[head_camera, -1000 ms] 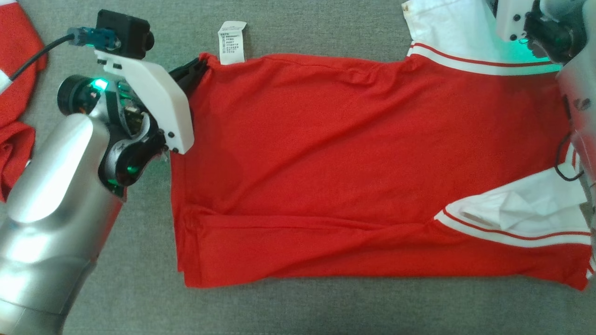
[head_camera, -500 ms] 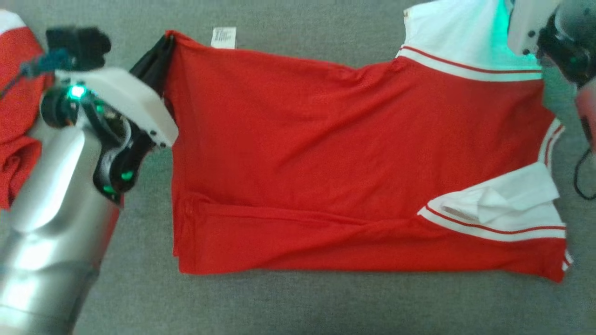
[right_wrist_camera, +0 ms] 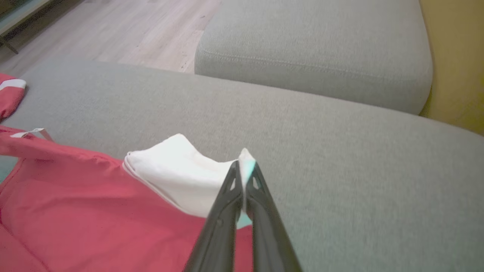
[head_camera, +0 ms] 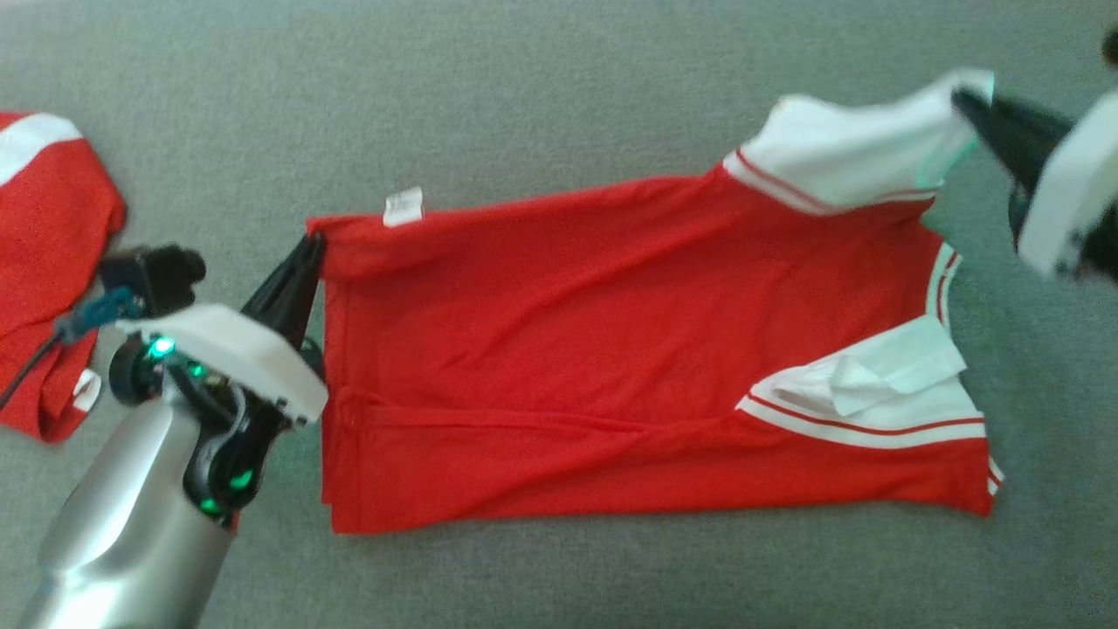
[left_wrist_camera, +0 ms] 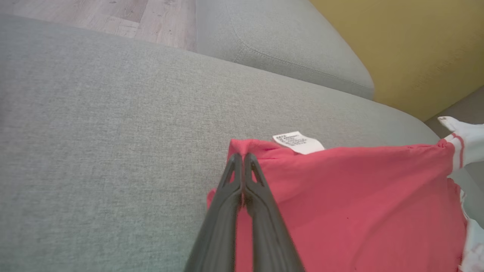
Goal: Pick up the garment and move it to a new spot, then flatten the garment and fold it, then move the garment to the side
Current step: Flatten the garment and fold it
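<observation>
Pinching the garment (head_camera: 611, 349) by its hem corner in your closed left gripper (head_camera: 307, 253) and by its white sleeve in your closed right gripper (head_camera: 965, 98), you had it spread on the cushion (head_camera: 524, 105), folding apparently unfinished.

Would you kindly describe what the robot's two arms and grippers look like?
The left gripper and right gripper each have two long, tapering dark fingers with cut-out tips. The left housing and right housing are white. The left forearm is smooth silver, with green lights at the wrist, and a black camera carries a blue plug and black cable.
</observation>
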